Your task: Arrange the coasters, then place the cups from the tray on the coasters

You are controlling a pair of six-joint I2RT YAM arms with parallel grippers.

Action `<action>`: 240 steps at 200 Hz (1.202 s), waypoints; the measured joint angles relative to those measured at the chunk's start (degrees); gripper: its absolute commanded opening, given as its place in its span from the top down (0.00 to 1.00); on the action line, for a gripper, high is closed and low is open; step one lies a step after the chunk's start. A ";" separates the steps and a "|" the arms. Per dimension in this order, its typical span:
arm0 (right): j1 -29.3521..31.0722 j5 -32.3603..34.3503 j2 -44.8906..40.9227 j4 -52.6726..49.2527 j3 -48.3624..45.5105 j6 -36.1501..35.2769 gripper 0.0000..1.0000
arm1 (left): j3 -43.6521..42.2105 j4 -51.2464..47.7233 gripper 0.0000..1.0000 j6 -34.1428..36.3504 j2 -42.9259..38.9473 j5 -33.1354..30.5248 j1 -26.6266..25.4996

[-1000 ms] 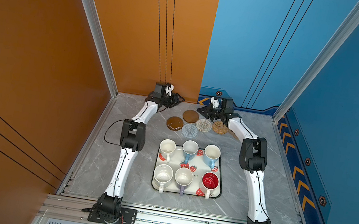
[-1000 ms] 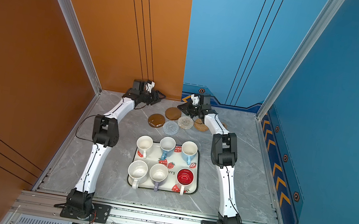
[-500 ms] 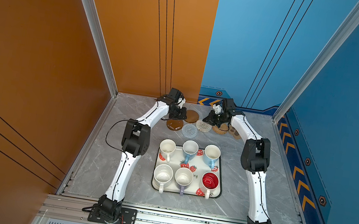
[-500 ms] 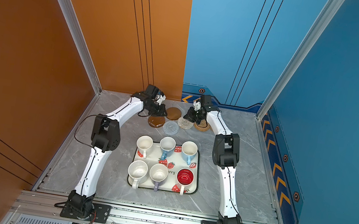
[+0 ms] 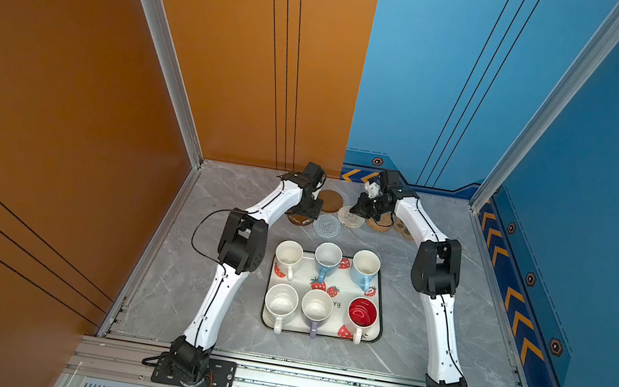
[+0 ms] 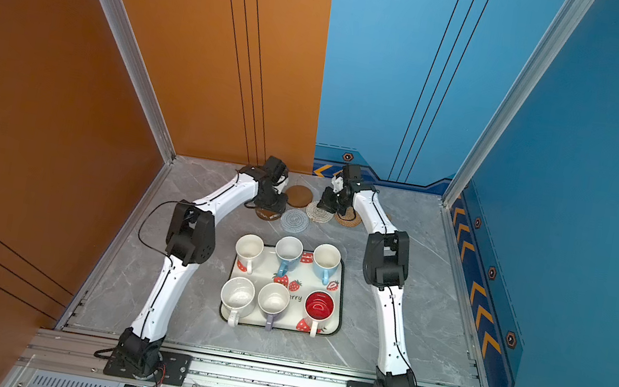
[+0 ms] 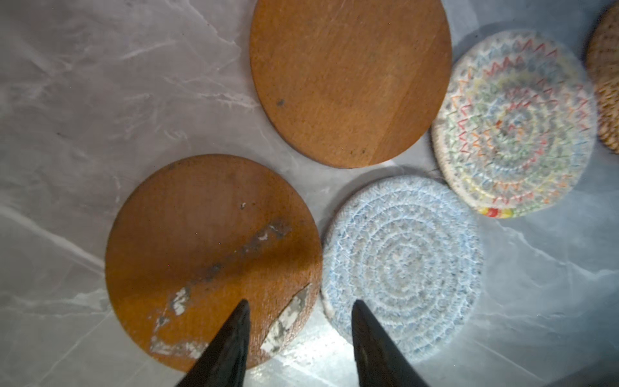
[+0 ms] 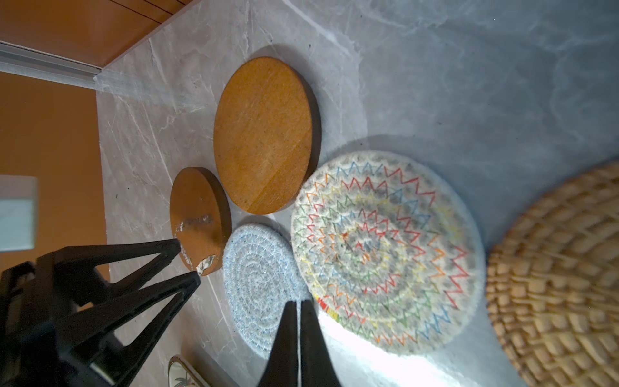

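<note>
Six coasters lie in a cluster at the back of the table. My left gripper is open, one fingertip above the worn brown disc and the other above the edge of the grey woven coaster; it holds nothing. A clean brown disc lies behind them. My right gripper is shut and empty, above the gap between the grey woven coaster and the cream woven one. The rattan round and paw-print coaster sit to the right. Six cups, among them a red-inside one, stand in the tray.
The orange wall and the blue wall close off the back right behind the coasters. Bare grey marble table lies to both sides of the tray. Both arms arch over the table beside the tray.
My left gripper came forward from the back wall and down over the worn brown disc. My right gripper shifted slightly forward and right, staying shut. No coaster or cup has visibly moved.
</note>
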 measured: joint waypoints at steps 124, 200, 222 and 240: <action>1.20 1.51 4.72 -1.79 3.56 -0.09 1.00 | 2.38 -0.04 0.45 0.87 3.85 -9.75 -1.38; -0.20 1.92 4.92 -2.97 3.63 -0.09 1.00 | 3.52 0.07 0.45 1.92 4.96 -13.86 -0.92; -0.90 1.90 5.11 -2.97 3.82 -0.07 1.00 | 4.42 0.07 0.45 2.19 5.60 -14.64 -0.46; -1.42 1.92 5.11 -2.99 3.85 -0.09 1.00 | 5.44 0.09 0.45 2.58 6.23 -14.97 0.26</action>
